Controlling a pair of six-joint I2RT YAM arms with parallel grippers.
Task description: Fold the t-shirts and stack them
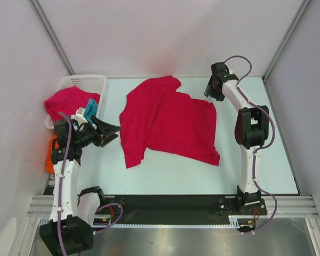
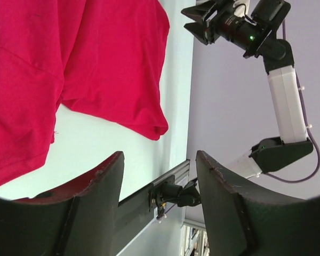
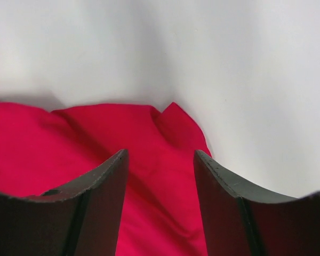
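With my left gripper [image 1: 115, 133] and right gripper [image 1: 209, 90] spread empty, I'd pinch opposite edges of the mid-frame red t-shirt [image 1: 170, 121], pulling it flat.

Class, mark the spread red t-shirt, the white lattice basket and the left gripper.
spread red t-shirt [image 1: 170, 122], top view, middle of cloth.
white lattice basket [image 1: 83, 78], top view, far rim.
left gripper [image 1: 116, 133], top view, between fingertips.

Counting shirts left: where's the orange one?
Top view, far left: the orange t-shirt lies just on the near side of the white basket, partly hidden by the left arm.
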